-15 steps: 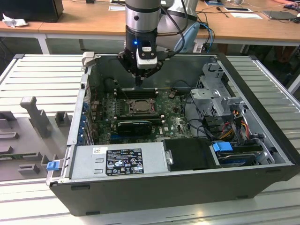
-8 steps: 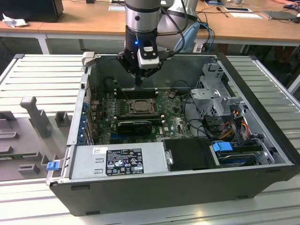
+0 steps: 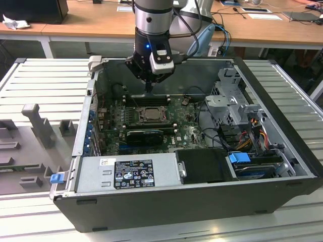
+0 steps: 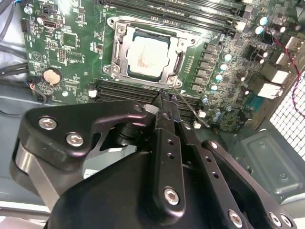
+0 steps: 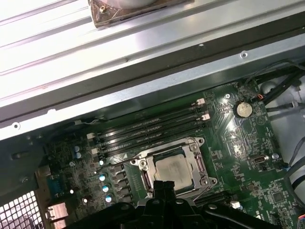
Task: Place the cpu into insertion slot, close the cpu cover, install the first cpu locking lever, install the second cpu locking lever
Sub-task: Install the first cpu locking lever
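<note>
- As seen in the second wrist view, finds chip (image 4: 148, 51) seated in socket (image 4: 145, 35), cover (image 4: 180, 59) flat around it.
- Records gripper (image 4: 164, 98) poised close by socket, fingers (image 4: 164, 124) pressed together, gripping nothing.

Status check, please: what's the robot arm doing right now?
Gripper shut, tip beside the insertion slot. Cpu seated, cpu cover down over it. Nothing in the way.

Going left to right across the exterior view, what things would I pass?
Grey stand → blue clip → insertion slot → blue drive tab.
</note>
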Robot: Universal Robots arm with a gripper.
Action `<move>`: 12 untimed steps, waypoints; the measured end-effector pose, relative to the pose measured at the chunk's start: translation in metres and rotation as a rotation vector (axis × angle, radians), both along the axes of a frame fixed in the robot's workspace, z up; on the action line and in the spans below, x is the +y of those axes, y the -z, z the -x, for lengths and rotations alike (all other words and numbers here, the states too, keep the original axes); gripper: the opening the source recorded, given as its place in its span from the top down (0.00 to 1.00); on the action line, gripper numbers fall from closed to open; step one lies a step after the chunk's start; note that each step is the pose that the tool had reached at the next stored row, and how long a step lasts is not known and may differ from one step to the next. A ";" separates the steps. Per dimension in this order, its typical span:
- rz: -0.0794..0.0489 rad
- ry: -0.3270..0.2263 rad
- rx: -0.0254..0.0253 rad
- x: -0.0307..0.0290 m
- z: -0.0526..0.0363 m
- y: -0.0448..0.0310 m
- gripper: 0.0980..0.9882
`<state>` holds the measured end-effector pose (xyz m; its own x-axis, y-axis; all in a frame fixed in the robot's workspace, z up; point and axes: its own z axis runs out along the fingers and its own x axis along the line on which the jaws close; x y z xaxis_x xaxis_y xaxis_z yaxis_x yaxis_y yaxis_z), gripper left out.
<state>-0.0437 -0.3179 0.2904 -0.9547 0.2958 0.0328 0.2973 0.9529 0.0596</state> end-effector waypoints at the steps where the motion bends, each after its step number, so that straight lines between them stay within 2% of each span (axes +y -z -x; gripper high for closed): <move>1: 0.000 -0.019 0.0000 0.0000 0.0000 0.0000 0.99; 4: 0.000 -0.064 0.0000 0.0000 0.0001 0.0000 0.99; 9: 0.000 -0.180 0.0000 0.0000 0.0001 0.0000 0.99; 10: 0.000 -0.209 -0.0035 -0.0001 0.0058 0.0007 0.99; 11: 0.001 -0.212 -0.0100 -0.0002 0.0172 0.0033 0.99; 12: 0.001 -0.223 -0.0106 -0.0002 0.0174 0.0050 0.99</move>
